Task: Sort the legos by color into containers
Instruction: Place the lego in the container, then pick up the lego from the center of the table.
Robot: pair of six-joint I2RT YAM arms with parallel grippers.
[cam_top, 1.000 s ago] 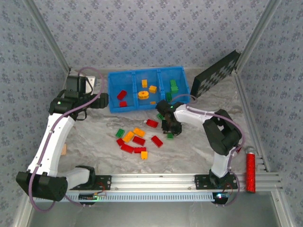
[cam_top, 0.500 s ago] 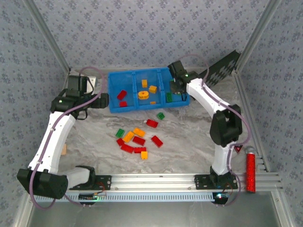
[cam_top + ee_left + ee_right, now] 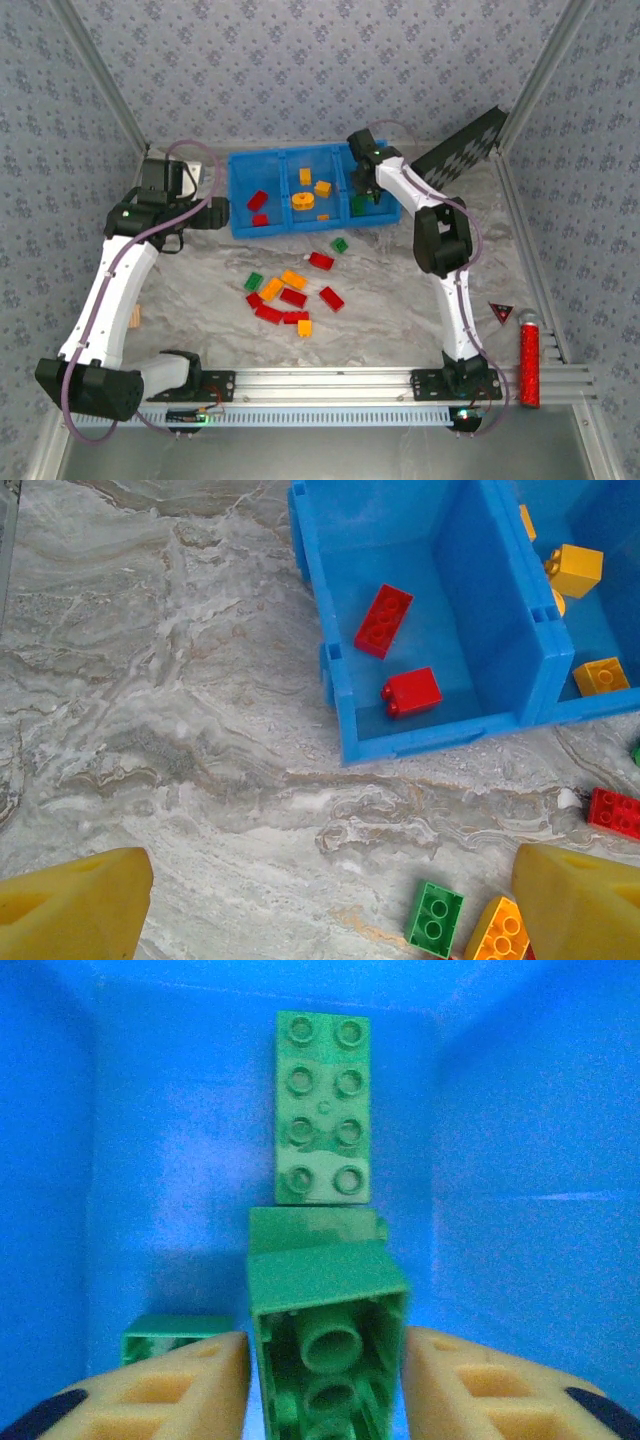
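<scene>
- Right end effector [image 3: 325,1385] clamped on a green lego [image 3: 325,1295], held over the blue tray's [image 3: 248,172] right compartment, where other green legos [image 3: 322,1110] lie.
- Left end effector [image 3: 330,900] has its fingers apart, above the tabletop [image 3: 150,680] beside the tray's left compartment.

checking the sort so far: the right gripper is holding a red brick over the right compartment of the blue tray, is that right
Not quite. The brick in the right gripper is green, not red, as the right wrist view shows. It is over the right compartment of the blue tray, above another green brick lying flat inside.
</scene>
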